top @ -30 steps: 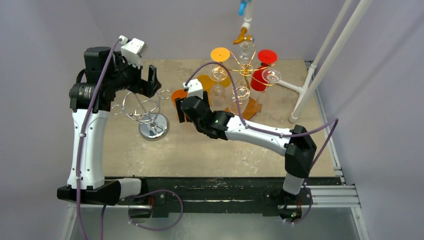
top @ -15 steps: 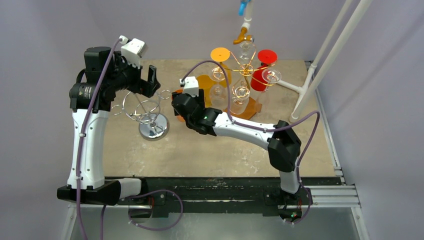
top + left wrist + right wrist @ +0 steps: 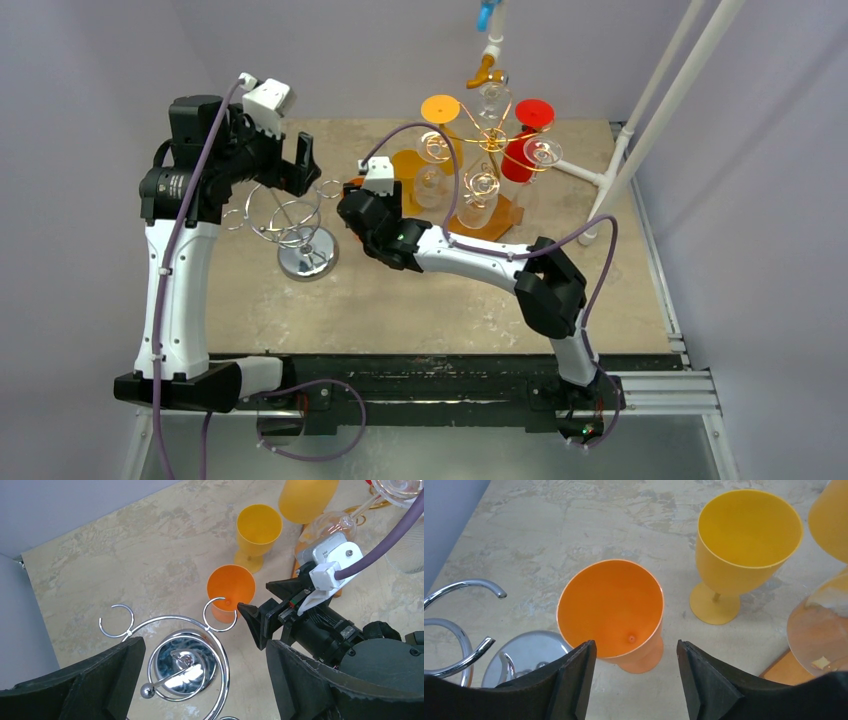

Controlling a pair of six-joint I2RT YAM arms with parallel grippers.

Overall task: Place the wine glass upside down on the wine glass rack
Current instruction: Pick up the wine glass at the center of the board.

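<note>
Fingers (image 3: 574,680) on the right gripper (image 3: 636,647) are apart, just in front of the orange wine glass (image 3: 611,615), not yet around it. I can't tell whether they're actually touching it. Nothing's lifted: the glass stands upright, mouth up, on the counter (image 3: 574,520), just beside the silver rack (image 3: 185,665). The left gripper (image 3: 202,647) hangs over that rack with its fingers spread wide and nothing in them.

Progress-wise I'd call this very early. What's left is closing on the glass, lifting it, flipping it and sliding the stem into one of the rack's hooks so it hangs by its foot. Every hook I can see on the silver rack is bare.

On materials, the orange glass looks like opaque matte plastic. It has a smooth tapered bowl, a thin rim and a little dimple at the bottom inside (probably light and a bit slippery, but that's my guess). The yellow glass (image 3: 744,545) near it looks like the same stuff, with a stubby stem and a round foot. The silver rack is chrome wire bent into curls that end in open hooks, over a mirror-shiny round base. The counter is flat and beige with a marbled stone look. At the back, a gold rack (image 3: 490,140) holds clear glasses.
</note>
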